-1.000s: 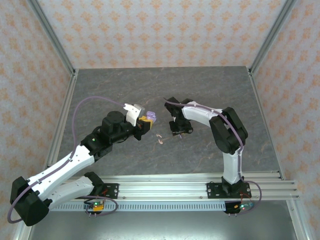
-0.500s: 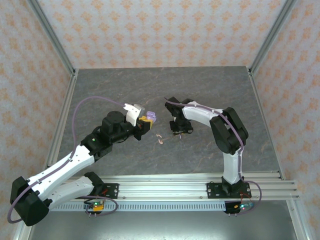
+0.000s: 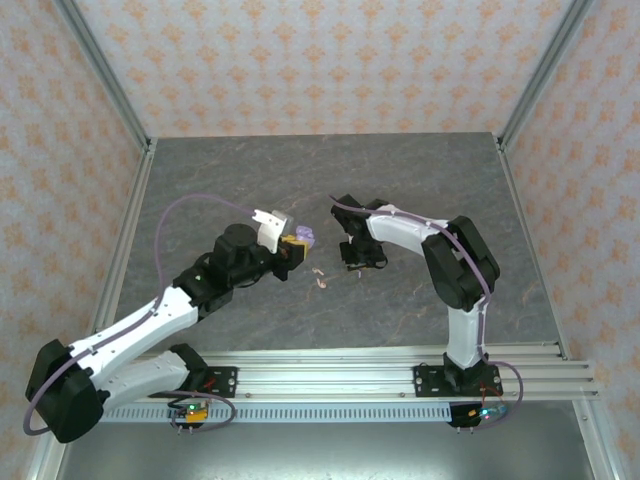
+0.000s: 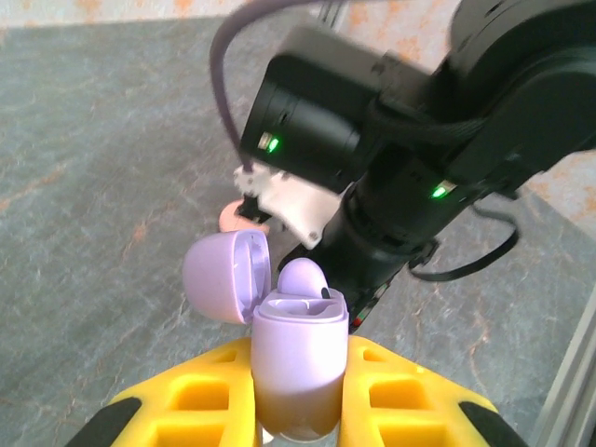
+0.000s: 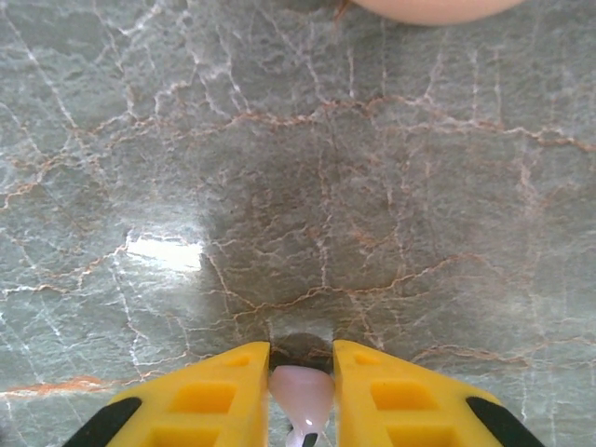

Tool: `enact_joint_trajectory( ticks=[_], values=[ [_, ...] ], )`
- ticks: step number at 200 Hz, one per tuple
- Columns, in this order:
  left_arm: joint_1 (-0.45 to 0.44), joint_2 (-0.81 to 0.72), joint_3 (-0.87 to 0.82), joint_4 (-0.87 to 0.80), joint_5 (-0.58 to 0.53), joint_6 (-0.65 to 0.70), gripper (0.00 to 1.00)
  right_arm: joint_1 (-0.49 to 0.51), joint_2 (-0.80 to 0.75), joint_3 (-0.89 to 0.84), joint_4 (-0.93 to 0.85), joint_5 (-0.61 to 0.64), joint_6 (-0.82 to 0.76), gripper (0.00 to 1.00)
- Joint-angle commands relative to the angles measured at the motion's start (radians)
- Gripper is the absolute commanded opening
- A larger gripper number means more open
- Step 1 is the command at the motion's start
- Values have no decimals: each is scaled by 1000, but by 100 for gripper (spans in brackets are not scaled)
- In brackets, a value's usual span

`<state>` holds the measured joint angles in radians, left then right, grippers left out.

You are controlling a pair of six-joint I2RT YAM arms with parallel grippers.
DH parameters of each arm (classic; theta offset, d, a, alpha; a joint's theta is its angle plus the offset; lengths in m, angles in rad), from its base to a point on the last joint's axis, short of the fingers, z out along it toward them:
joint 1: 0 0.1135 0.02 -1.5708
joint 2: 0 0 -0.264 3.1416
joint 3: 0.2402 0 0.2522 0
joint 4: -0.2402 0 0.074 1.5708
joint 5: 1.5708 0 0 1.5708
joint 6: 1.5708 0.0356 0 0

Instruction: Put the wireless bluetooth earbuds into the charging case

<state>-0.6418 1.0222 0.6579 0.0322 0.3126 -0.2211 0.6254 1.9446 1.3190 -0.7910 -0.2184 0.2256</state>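
Observation:
My left gripper [image 4: 298,374] is shut on the lilac charging case [image 4: 300,358], held upright above the table. Its lid [image 4: 222,277] is flipped open to the left, and one lilac earbud [image 4: 303,277] sits in a slot. From above, the case [image 3: 306,235] shows at the tip of my left gripper [image 3: 296,243]. My right gripper [image 5: 301,358] is down at the table, shut on a small pale earbud [image 5: 301,393] between its yellow fingers [image 5: 223,382]. In the top view my right gripper [image 3: 358,263] is right of two pale pink earbuds [image 3: 320,276] that lie loose on the table.
A round pale pink case [image 5: 428,7] lies on the marble table just beyond my right gripper, and its edge [image 4: 233,216] also peeks out behind the right arm. Metal frame posts [image 3: 100,70] and patterned walls enclose the table [image 3: 250,180].
My left arm has moved only slightly with the case. The right gripper's jaws have narrowed onto the earbud, staying in place.

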Motion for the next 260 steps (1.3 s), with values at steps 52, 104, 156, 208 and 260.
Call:
enact_joint_trajectory(
  ticks=[52,104,156,208,260],
  values=[
    [-7,119,-89,194,-24,-53,18,-50,-108,-97,100,-116,33,23],
    [-7,223,-156,382,41,-37,18,-98,-215,-159,179,-227,58,23],
    [-7,307,-197,528,120,7,19,-103,-321,-168,201,-278,59,23],
    [-8,359,-207,626,172,20,19,-99,-408,-165,259,-359,44,23],
    [-9,389,-191,652,204,12,19,-85,-443,-140,297,-409,50,23]
  ],
)
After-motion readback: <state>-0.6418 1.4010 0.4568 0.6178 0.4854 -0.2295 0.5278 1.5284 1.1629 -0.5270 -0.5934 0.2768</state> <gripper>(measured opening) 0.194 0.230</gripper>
